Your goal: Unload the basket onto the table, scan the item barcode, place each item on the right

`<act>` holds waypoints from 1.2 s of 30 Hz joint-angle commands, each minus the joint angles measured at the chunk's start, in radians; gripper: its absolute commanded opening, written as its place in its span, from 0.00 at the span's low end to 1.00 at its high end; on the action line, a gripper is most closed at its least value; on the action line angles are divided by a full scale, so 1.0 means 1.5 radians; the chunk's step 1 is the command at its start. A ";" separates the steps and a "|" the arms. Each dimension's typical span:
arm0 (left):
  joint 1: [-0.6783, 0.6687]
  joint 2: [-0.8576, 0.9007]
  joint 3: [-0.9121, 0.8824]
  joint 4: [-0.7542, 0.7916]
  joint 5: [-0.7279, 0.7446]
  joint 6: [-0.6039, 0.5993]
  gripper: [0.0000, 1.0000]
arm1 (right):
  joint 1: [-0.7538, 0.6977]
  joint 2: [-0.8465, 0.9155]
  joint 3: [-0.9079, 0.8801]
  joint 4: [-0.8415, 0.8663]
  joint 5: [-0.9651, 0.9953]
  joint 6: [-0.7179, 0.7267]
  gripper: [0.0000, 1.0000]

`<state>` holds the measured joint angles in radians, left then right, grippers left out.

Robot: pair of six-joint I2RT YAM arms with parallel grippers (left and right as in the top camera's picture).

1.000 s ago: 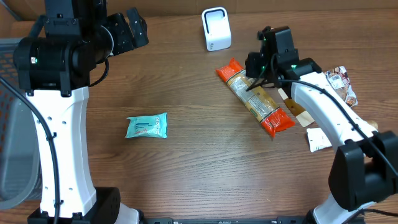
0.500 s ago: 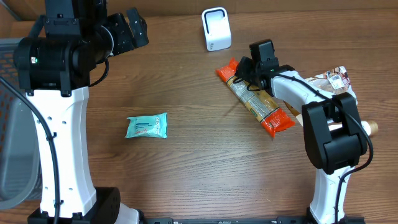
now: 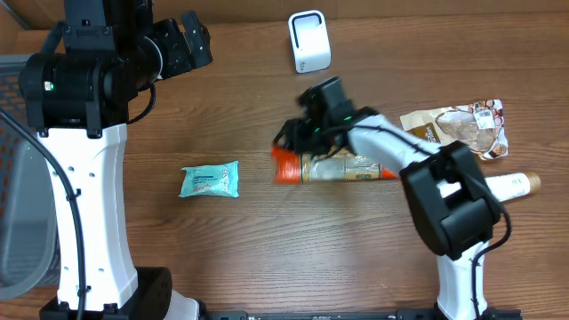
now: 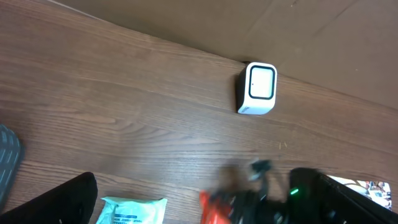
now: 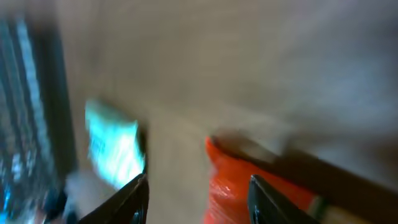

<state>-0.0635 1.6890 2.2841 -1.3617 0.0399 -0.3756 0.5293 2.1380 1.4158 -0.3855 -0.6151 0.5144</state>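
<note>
The white barcode scanner (image 3: 309,41) (image 4: 256,89) stands at the table's far edge. A long orange-ended packet (image 3: 333,167) (image 4: 214,208) (image 5: 242,186) lies crosswise mid-table. My right gripper (image 3: 302,138) (image 5: 198,199) hangs over its left orange end with jaws apart. The packet lies near the right finger, and a teal packet shows beside the left one. This view is badly blurred. My left gripper (image 3: 191,40) (image 4: 202,186) stays high at the back left, open and holding nothing. A teal wipes packet (image 3: 210,180) (image 4: 134,210) (image 5: 112,149) lies to the left.
A brown snack bag (image 3: 458,124) and a pale tube (image 3: 511,185) lie at the right side. A grey wire basket (image 3: 18,222) sits off the table's left edge. My right arm stretches across the middle of the table.
My right gripper has swept left from the right side. The orange packet has swung from diagonal to crosswise and shifted left. The snack bag is now uncovered. The left arm has not moved.
</note>
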 commanded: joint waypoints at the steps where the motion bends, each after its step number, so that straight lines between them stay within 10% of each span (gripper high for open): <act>1: 0.002 0.004 0.004 0.003 -0.004 -0.009 1.00 | 0.026 0.003 0.029 -0.087 -0.067 -0.073 0.55; 19: 0.002 0.004 0.004 0.003 -0.004 -0.009 1.00 | -0.087 -0.272 0.024 -0.554 0.553 0.113 0.43; 36: 0.002 0.004 0.004 0.003 -0.004 -0.009 1.00 | -0.133 -0.265 -0.212 -0.276 0.536 0.079 0.37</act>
<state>-0.0635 1.6890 2.2841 -1.3617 0.0399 -0.3756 0.3298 1.7336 1.1110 -0.7948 0.1596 0.6426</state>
